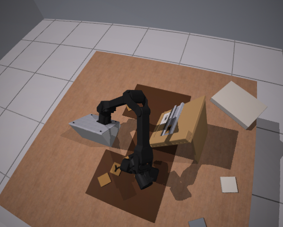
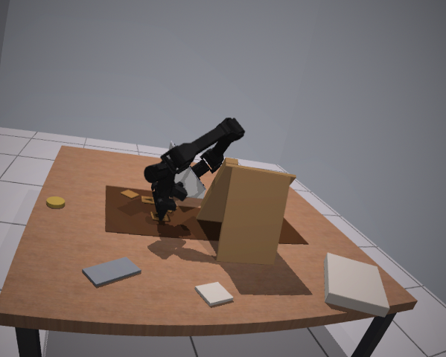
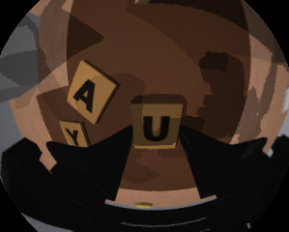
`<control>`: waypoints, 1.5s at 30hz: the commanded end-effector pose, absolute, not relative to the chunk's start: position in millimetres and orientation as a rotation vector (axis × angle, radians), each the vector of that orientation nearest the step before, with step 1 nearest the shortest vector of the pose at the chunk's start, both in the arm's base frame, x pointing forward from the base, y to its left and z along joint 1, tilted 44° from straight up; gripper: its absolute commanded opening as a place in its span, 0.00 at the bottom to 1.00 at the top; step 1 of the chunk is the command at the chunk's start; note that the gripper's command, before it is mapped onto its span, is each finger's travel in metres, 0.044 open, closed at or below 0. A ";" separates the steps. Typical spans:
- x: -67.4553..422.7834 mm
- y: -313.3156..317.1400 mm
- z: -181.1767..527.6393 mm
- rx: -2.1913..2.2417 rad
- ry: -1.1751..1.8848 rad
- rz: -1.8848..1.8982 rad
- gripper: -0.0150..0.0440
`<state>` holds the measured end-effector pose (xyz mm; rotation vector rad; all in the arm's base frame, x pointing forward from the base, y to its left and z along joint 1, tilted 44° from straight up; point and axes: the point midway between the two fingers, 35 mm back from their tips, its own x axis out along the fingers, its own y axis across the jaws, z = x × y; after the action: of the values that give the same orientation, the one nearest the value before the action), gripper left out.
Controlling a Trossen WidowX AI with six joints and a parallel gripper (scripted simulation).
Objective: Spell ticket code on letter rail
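My gripper (image 3: 156, 128) (image 2: 161, 218) is down on the near dark mat (image 1: 126, 202), shut on the U tile (image 3: 156, 123), which sits flat on the mat between the fingers. In the top view the wrist hides the fingers. The A tile (image 3: 92, 93) and the Y tile (image 3: 76, 134) (image 1: 116, 168) lie just to the left. A tile with a blank top (image 1: 104, 179) lies beyond them. The slanted tan board (image 1: 187, 122) (image 2: 249, 215) carries the grey letter rail (image 1: 173, 118) and the white ticket (image 1: 165, 118). I cannot read the ticket's code.
The grey robot base (image 1: 95, 126) stands left of the board. A white box (image 1: 237, 103) (image 2: 355, 284) overhangs the counter's corner. A small white pad (image 1: 228, 184) (image 2: 214, 294), a grey slab (image 1: 197, 222) (image 2: 111, 271) and a yellow disc (image 2: 55, 201) lie on the counter.
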<state>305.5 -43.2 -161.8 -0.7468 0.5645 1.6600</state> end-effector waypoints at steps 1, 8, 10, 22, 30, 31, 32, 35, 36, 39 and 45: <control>305.3 -42.9 -161.9 -0.742 0.566 1.656 0.64; 305.5 -46.9 -158.1 -0.742 0.566 1.656 0.33; 305.6 -47.7 -157.2 -0.742 0.566 1.656 0.25; 306.3 -51.7 -151.7 -0.742 0.567 1.656 0.25; 306.6 -54.5 -148.1 -0.742 0.567 1.656 0.25; 306.7 -54.8 -147.7 -0.742 0.567 1.656 0.25; 306.7 -55.2 -147.2 -0.742 0.567 1.656 0.25; 306.9 -56.2 -145.9 -0.742 0.567 1.656 0.25; 306.9 -56.6 -145.5 -0.742 0.567 1.656 0.25; 307.1 -57.6 -144.2 -0.742 0.567 1.656 0.25; 307.3 -59.7 -141.6 -0.742 0.567 1.656 0.25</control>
<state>306.8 -57.6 -143.5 -0.7356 0.5690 1.6532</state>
